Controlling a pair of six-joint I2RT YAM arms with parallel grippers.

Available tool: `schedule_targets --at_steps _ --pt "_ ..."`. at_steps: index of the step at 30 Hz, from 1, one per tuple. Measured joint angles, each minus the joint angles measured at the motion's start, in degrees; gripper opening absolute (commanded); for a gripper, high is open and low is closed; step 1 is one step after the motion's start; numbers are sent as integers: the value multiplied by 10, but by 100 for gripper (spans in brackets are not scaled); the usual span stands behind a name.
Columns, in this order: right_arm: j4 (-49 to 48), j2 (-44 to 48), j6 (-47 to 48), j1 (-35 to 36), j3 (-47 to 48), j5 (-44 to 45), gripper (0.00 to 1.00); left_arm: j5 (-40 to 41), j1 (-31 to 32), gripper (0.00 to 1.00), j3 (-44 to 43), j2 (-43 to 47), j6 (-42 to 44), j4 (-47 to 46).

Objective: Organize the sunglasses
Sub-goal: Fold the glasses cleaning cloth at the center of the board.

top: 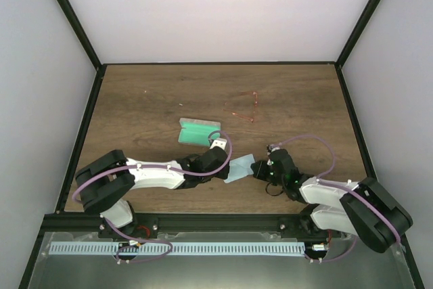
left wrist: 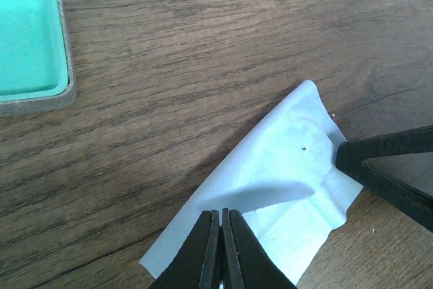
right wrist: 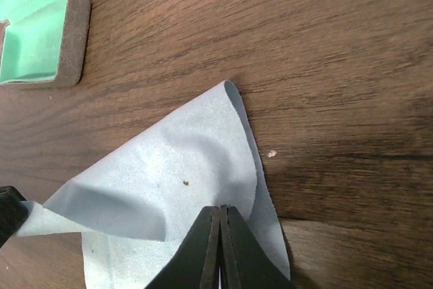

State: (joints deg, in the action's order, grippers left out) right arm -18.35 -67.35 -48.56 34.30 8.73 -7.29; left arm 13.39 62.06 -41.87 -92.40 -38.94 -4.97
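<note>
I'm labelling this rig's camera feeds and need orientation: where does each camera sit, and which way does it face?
Top external: above and behind the arm bases, looking down over the table; both arms show.
Left wrist: on the left arm, facing down past the left gripper, shut on the cloth; the case at upper left.
Right wrist: on the right arm, facing down past the right gripper, shut on the same cloth.
Shared: both wrist views show the cloth and the case; each glimpses the other gripper.

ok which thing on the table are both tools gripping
The pale blue cloth, pinched by left tool and right tool; the green-lined case and red sunglasses lie untouched beyond.
</note>
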Motion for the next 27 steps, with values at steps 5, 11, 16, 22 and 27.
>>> schedule_targets --at_steps 5,11,16,22,27 --pt "5 10 3 0 0 7 1 0 0 4 0 0 0 -1" --pt "26 59 12 0 1 19 1 0 0 4 2 6 0 -1" --pt "47 97 15 0 2 31 1 -1 2 4 4 12 0 -2" --pt "73 116 16 0 2 35 1 -2 5 4 4 12 -1 -3" --pt "90 123 16 0 2 36 1 -5 13 4 4 12 -1 -3"
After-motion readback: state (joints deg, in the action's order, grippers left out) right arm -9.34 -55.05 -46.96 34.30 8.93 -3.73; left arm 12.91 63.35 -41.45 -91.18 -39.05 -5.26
